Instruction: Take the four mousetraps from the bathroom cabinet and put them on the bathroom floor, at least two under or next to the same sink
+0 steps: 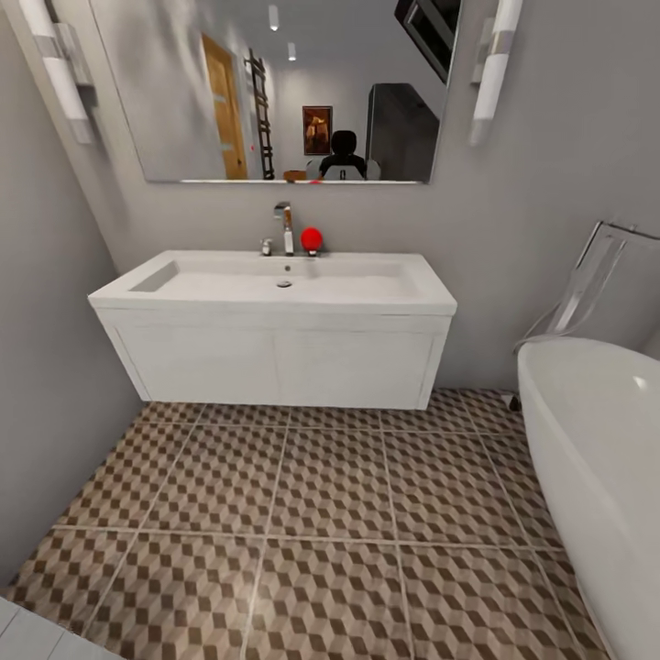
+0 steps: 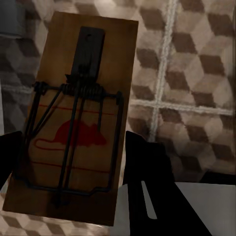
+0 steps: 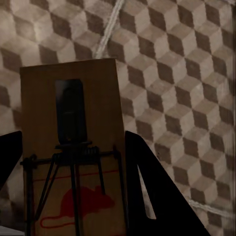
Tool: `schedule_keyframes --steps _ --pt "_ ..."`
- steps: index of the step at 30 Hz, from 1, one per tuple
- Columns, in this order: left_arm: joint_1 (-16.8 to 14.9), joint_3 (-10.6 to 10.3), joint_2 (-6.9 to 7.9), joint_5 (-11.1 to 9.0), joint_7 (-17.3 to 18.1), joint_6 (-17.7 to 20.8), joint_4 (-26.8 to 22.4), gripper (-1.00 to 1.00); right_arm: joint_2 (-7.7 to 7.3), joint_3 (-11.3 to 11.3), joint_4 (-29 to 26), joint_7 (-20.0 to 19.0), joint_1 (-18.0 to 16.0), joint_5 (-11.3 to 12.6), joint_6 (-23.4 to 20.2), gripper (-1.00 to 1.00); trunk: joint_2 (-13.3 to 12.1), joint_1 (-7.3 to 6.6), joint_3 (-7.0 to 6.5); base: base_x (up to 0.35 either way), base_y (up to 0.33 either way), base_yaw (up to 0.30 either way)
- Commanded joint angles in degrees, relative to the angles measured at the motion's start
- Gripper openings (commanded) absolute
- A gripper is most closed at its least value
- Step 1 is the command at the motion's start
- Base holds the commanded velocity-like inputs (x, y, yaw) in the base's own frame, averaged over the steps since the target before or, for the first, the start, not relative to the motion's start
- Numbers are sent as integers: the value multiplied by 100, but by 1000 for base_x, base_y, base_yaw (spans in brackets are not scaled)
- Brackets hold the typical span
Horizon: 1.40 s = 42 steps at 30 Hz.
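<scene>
In the left wrist view a mousetrap (image 2: 86, 64), a brown plate with black wire parts and a red mouse print, sits between the black fingers of my left gripper (image 2: 69, 142), which is shut on it. My right gripper (image 3: 73, 140) is shut on a second mousetrap (image 3: 96, 78) of the same kind. Both traps hang above the cube-pattern bathroom floor (image 1: 321, 513), whose tiles and pale grout lines lie behind them (image 2: 196, 73) (image 3: 172, 73). The cabinet is in view.
A white wall-hung vanity (image 1: 275, 362) carries the sink (image 1: 183, 295) straight ahead, with a faucet (image 1: 286, 225) and a red ball (image 1: 312, 238) on it and open floor beneath. A white bathtub (image 1: 596, 440) stands at the right, a grey wall (image 1: 46, 367) at the left.
</scene>
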<state>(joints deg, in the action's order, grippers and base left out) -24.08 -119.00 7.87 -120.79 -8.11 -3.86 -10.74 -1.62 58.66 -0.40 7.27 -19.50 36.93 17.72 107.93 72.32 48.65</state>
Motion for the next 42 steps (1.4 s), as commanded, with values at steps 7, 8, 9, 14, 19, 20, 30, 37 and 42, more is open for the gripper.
schedule_keyframes --steps 7,8,9,14,19,20,30,37,42 --pt "-9 -45 4 -15 -65 -36 -33 -100 5 49 -2 -3 -1 32 7 -100 2 3 5 336 0 0" --pt "-9 -45 4 -15 -64 -36 -33 -100 16 49 -3 -4 -1 38 9 -100 2 3 5 336 0 0" --pt "-9 -45 4 -15 -66 -36 -33 -100 24 49 -4 -5 -1 45 10 -100 2 3 5 336 0 0" --pt "-9 -45 2 -15 -65 -36 -33 -100 30 46 -14 -6 -1 58 -1 -100 2 3 5 336 0 0" --pt "-9 -23 -6 -43 -114 -71 14 -100 140 5 -9 293 2 93 -504 -100 2 3 5 87 0 0" --pt "-9 0 15 -53 -113 -71 110 -100 159 -27 -24 542 -23 100 -837 -100 2 3 5 2 0 0" --pt "-1205 847 -293 -285 -600 1293 1315 -100 316 -744 -86 1357 -1742 1272 -3448 -100 2 3 5 0 0 0" --pt "-2165 889 -402 -271 -692 2605 1355 -100 336 -866 -106 1502 -2527 1820 -4463 -100 2 3 5 0 0 0" --pt "-2418 872 -442 -257 -683 2676 1333 -100 399 -873 -218 1475 -2673 1857 -4597 -100 2 3 5 0 0 0"
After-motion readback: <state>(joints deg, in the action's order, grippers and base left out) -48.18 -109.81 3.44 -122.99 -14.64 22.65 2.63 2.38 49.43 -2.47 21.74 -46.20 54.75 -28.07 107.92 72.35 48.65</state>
